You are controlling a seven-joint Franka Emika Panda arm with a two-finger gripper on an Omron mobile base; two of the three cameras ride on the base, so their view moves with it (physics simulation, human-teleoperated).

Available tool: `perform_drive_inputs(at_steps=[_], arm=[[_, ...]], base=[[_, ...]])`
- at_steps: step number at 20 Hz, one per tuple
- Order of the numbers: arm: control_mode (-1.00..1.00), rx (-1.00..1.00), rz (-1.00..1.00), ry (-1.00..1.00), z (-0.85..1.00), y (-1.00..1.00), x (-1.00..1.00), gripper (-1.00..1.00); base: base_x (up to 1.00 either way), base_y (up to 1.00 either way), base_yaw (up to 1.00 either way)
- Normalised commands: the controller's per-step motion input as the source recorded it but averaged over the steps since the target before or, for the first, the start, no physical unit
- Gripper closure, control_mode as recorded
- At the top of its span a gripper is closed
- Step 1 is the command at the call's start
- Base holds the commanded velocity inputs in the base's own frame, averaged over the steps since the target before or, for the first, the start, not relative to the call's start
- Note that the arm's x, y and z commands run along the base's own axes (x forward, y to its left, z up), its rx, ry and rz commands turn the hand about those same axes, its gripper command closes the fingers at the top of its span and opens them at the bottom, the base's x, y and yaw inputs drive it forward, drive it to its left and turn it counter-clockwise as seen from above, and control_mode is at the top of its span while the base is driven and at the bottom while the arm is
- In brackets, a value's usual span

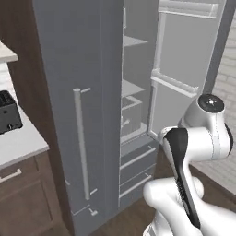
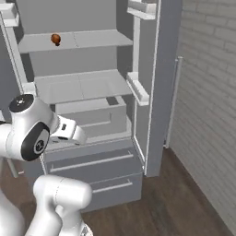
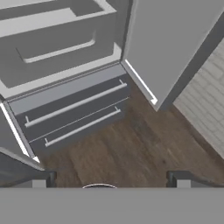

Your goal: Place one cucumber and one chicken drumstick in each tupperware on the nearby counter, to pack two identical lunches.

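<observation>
The grey fridge (image 2: 87,87) is standing with its right door (image 2: 159,83) swung wide toward the brick wall (image 2: 207,92), leaving open wooden floor (image 3: 131,148) in front of the two bottom drawers (image 3: 74,109). In the left base view the left door (image 1: 78,101) with its long vertical handle (image 1: 81,143) is hanging at an angle between the bench (image 1: 18,138) and the fridge's open interior. Inside, two broad shelves are lying bare along most of their width, and a bin (image 2: 92,115) is sitting below them. One chicken drumstick (image 2: 56,39) is showing, a small glossy reddish-brown lump resting on the upper shelf (image 2: 73,41), near its left end and close to the front edge. One black toaster (image 1: 9,112) is sitting on the pale bench at the far left. The white arm (image 1: 193,152) is rising before the drawers. In the hand view the fingers (image 3: 180,178) are standing spread wide apart over the floor, gripping nothing.
</observation>
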Motion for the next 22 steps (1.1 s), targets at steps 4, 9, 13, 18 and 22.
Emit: perform_drive_inputs(at_steps=[4,9,13,18,22], arm=[[1.0,0.0,0.0,0.0,0.0,0.0,0.0,-1.0],[1.0,0.0,0.0,0.0,0.0,0.0,0.0,-1.0],[1.0,0.0,0.0,0.0,0.0,0.0,0.0,-1.0],[1.0,0.0,0.0,0.0,0.0,0.0,0.0,-1.0],[1.0,0.0,0.0,0.0,0.0,0.0,0.0,-1.0]], base=[[0.11,-0.8,-0.27],[0.09,-0.07,-0.05],[0.99,-0.13,0.28],[0.02,-0.09,0.72],[-0.12,0.08,0.22]])
